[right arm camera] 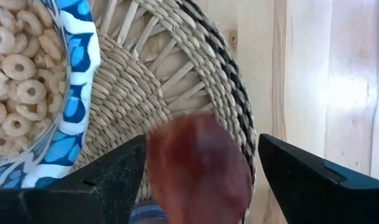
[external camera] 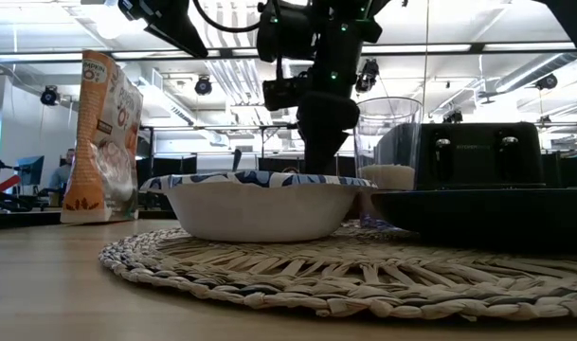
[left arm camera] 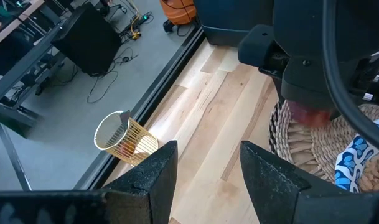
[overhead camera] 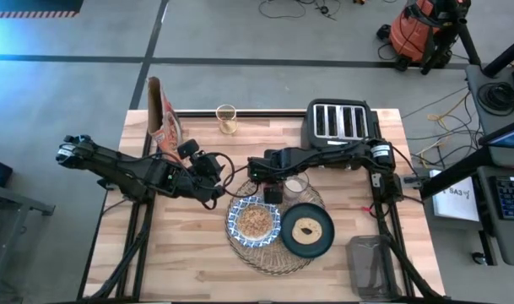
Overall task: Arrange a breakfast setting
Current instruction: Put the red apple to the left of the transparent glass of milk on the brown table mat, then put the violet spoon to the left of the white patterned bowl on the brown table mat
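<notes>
The round woven straw placemat (overhead camera: 273,257) lies at the table's middle. On it stand the blue-and-white bowl (overhead camera: 236,211) with cereal rings, the dark teal plate (overhead camera: 324,245) with a round piece of food, and the small clear glass (overhead camera: 296,184). My right gripper (overhead camera: 272,196) points down over the placemat's far part, between bowl and glass, and is open (right arm camera: 201,180). A blurred reddish-brown rounded thing (right arm camera: 198,162) shows between its fingers. My left gripper (overhead camera: 221,184) hovers open and empty (left arm camera: 205,177) just left of the placemat. My right gripper stands open with its fingers on either side of the reddish-brown thing (right arm camera: 177,143), pointing down over the placemat's weave (right arm camera: 133,93). Whether a finger touches the thing, I cannot tell: it is blurred and close to the camera.
The black four-slot toaster (overhead camera: 339,122) stands at the far right. The orange-brown cereal bag (overhead camera: 162,118) stands at the far left, and a yellow-striped glass (overhead camera: 226,118) at the far edge between them. A clear container (overhead camera: 373,263) sits at the near right corner.
</notes>
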